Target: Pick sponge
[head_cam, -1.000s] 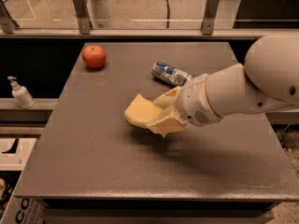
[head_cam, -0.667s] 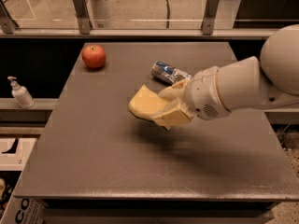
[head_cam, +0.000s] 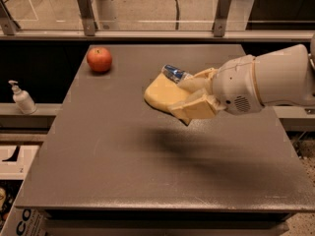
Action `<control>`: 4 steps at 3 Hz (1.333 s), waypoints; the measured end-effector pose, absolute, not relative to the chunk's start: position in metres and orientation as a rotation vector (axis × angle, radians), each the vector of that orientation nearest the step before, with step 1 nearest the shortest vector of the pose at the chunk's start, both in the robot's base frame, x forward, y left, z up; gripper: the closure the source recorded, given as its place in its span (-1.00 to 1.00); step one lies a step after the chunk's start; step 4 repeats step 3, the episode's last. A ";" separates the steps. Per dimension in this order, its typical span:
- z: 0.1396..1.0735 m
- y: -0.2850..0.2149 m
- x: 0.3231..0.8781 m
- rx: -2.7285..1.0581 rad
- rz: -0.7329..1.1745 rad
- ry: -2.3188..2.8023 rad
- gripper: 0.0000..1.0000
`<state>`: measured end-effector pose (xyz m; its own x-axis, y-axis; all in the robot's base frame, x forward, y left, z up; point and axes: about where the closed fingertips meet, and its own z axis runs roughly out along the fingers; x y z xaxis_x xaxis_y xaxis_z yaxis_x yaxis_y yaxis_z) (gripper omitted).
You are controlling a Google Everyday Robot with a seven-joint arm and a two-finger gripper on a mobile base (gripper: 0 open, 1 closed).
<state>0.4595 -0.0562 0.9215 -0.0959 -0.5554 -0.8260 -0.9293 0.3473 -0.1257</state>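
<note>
Gripper [head_cam: 186,99] above table [head_cam: 113,176] holds sponge [head_cam: 158,95] (can [head_cam: 173,73] half hidden).

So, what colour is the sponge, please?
Pale yellow, camera view; the gripper holds that soft foam sponge above the grey table.

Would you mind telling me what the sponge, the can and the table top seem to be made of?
The sponge, held off the table in the tool at centre right, looks like soft matte foam: pale yellow, thick, wavy-edged. The can behind it seems thin shiny metal, silver-blue. The table looks like hard matte grey board, perhaps laminate.
</note>
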 end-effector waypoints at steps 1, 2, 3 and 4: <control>0.937 -0.058 0.458 -1.275 0.608 1.736 1.00; 0.954 -0.056 0.455 -1.239 0.643 1.712 1.00; 0.954 -0.056 0.455 -1.240 0.643 1.712 1.00; 0.954 -0.056 0.455 -1.240 0.643 1.712 1.00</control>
